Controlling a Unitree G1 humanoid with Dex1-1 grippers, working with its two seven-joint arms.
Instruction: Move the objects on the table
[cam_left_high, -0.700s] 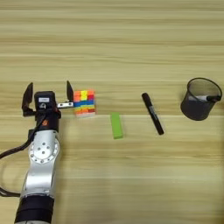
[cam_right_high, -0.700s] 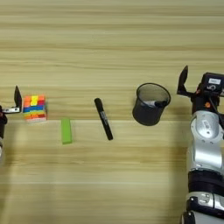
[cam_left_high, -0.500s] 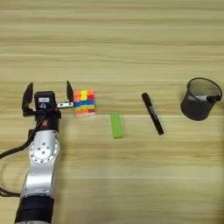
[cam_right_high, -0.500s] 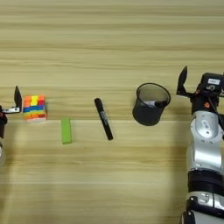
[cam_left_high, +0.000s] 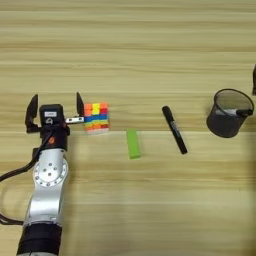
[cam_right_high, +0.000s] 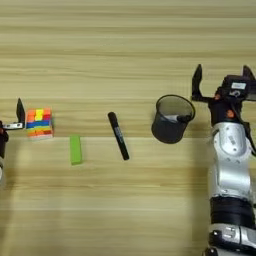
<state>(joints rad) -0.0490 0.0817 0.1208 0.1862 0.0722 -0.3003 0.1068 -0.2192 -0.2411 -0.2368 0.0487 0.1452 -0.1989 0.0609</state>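
Wooden table (cam_left_high: 130, 50), four objects in a rough row across the middle.

Left gripper (cam_left_high: 54, 107) at 9 o'clock of the scene, fingers spread wide apart and pointing toward 12, empty. Just at 3 o'clock of its inner finger: multicoloured puzzle cube (cam_left_high: 96, 117), close beside the finger (contact not clear). Probably light, rigid, flat-sided; opposite faces look like the best hold, though the layers may twist under an uneven squeeze.

Lime-green rectangular block (cam_left_high: 132, 143) lying flat at 4 o'clock of the cube, apart from it, long axis toward 12. Looks stiff and light; low profile, so a pinch across the narrow width from above seems best.

Black marker pen (cam_left_high: 174, 129) further toward 3, lying flat, tilted from 11 to 5. Round and smooth, likely to roll or slip; take across the barrel near the middle.

Black mesh pen cup (cam_right_high: 172, 119) upright at 3 o'clock of the marker, well apart from it (something small inside near the rim, not identifiable). Thin mesh wall, light, may tip if pushed; rim pinch or a hold across the body.

Right gripper (cam_right_high: 222, 87) just at 2 o'clock of the cup, fingers wide apart, holding nothing.
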